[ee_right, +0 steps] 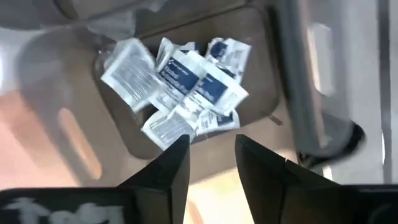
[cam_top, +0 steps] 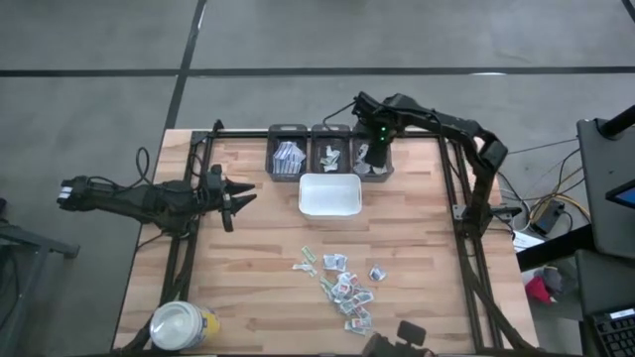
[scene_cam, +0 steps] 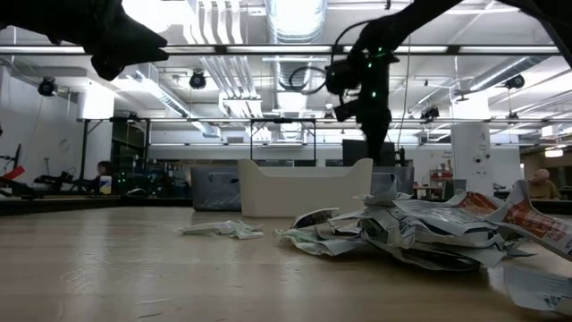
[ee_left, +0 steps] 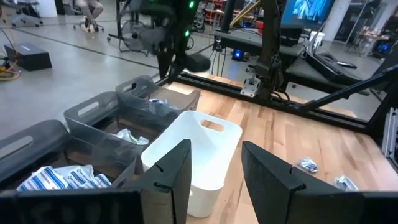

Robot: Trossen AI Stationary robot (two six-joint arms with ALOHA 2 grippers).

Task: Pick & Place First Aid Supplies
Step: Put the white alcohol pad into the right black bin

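The right gripper [cam_top: 375,157] is hovering over the right-hand one of three grey plastic bins [cam_top: 374,151] at the table's twelve o'clock edge, its fingers [ee_right: 171,165] standing apart with nothing between them. In that bin a heap of small white paper packets with blue print [ee_right: 186,81] is lying loose. The remaining first aid supplies, flat white sachets with green and red print [cam_top: 342,286], are lying scattered toward five o'clock on the wooden table [cam_top: 248,258]. The white rectangular plastic tray [cam_top: 329,194] is sitting just beside the bins, toward the centre. The left gripper [cam_top: 236,198] is waiting at nine o'clock, jaws parted and empty. A round yellow jar with a white lid [cam_top: 182,325] is standing at seven o'clock.
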